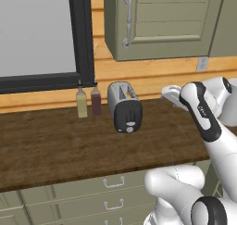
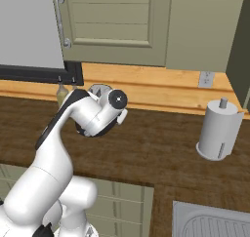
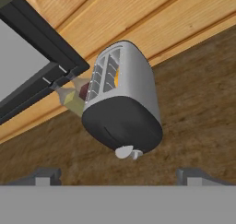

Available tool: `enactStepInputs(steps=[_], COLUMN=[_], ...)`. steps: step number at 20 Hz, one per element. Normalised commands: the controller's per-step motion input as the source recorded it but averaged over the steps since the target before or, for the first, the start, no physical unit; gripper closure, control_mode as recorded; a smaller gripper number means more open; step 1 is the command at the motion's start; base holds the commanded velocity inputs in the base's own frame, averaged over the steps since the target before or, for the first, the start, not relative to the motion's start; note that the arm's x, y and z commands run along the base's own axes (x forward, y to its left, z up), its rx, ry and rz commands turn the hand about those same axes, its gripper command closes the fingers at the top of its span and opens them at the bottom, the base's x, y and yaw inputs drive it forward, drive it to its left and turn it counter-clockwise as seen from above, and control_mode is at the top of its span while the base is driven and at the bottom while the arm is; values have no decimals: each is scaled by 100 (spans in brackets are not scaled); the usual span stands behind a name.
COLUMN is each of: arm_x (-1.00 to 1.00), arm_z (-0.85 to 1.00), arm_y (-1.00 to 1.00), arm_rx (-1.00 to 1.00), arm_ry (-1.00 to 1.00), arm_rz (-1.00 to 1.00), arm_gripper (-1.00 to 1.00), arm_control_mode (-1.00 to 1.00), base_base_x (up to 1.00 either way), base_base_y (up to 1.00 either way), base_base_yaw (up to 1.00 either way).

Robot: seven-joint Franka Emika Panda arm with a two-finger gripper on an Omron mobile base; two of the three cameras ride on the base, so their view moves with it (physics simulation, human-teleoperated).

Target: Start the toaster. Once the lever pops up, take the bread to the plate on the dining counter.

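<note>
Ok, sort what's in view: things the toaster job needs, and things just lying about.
For the job: toaster; lever on its black end face; bread in a slot; gripper, open.
Just lying about: two bottles; paper towel roll; sink; wall cabinets.

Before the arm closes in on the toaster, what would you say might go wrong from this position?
The pale grey lever sits right beside a round knob on the chrome toaster's black end, so the open gripper might press the knob instead. Two slim bottles stand close to the left of the toaster; a hard push could slide it into them.
</note>
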Motion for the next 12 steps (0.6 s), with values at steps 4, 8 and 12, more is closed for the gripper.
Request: enactStepInputs(steps=[4,8,12], arm_x=[0,0,0], arm_z=[0,0,0], arm_y=[0,0,0], arm_rx=[0,0,0], arm_ry=[0,0,0], arm_rz=[0,0,0], arm_gripper=[-100,-100,-100], arm_control_mode=[-100,-100,-100], base_base_x=[0,0,0], base_base_y=[0,0,0], base_base_yaw=[0,0,0])
